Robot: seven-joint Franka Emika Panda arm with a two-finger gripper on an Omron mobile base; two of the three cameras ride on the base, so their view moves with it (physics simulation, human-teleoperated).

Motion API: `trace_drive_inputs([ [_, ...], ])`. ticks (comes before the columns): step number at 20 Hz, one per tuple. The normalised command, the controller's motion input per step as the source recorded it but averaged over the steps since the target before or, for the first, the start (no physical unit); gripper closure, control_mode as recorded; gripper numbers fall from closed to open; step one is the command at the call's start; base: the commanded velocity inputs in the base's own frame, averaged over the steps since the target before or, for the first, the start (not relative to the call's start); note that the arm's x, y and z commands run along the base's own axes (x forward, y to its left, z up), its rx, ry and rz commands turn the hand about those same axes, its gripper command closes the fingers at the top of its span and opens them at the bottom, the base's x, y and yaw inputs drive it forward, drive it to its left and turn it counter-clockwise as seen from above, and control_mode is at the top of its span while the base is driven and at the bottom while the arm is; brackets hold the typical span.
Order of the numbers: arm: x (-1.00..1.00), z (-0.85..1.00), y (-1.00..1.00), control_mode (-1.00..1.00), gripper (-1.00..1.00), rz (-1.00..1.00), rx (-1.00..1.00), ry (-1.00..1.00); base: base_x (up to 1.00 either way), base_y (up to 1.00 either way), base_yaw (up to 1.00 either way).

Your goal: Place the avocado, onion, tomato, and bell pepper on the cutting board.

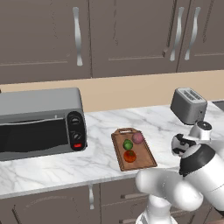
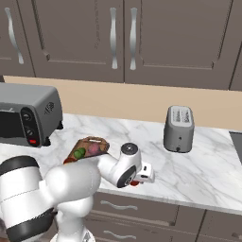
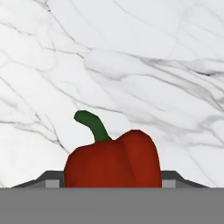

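Grey-brown cabinets (image 1: 131,35) up top, white marble counter (image 1: 100,127) across the middle, toaster oven (image 1: 39,122) left, toaster (image 1: 188,105) right. Cutting board (image 1: 146,159) at center already has the avocado (image 1: 127,145), onion (image 1: 138,138) and tomato (image 1: 129,156). Only the bell pepper (image 3: 113,161) is left: bottom of my hand view, my gripper (image 3: 112,179) straddling it, but I can't tell if I've clamped it.

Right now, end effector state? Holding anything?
End effector: closed around the bell pepper, fingers against both its sides, over the marble counter. Whether it has lifted off cannot be told.
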Motion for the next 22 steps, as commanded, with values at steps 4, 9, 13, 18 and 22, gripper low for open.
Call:
trace_drive_inputs([
  [4,0.01,-0.13,0.0,-1.0,1.0,0.02,0.0,0.0,0.0,0.0,0.0],
  [9,0.0,0.0,0.13,-1.0,1.0,0.0,0.0,0.0,0.0,0.0,0.0],
  [13,-0.02,0.27,0.45,-1.0,1.0,0.0,-0.05,0.0,0.0,0.0,0.0],
  [18,-0.13,0.41,0.54,-1.0,1.0,-0.02,-0.06,0.0,0.0,0.0,0.0],
  [22,-0.18,0.39,0.54,-1.0,1.0,-0.02,-0.04,0.0,0.0,0.0,0.0],
])
